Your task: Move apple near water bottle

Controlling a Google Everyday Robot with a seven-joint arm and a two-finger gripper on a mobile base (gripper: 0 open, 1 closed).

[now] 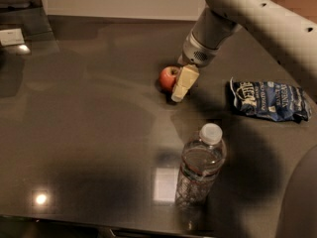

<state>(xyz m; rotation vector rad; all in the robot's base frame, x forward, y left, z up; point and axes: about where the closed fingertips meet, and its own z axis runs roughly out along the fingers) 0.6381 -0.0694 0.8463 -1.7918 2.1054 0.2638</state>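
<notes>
The small round red apple point(167, 77) sits mid-tabletop, a bit toward the far edge, tucked right against the left side of the cream-tipped gripper point(179, 87). Honestly can't tell if that's open or clamped on it. The clear plastic water bottle point(200, 168) stands by the near edge, so I'd guess the carry runs nearward and slightly right.
</notes>
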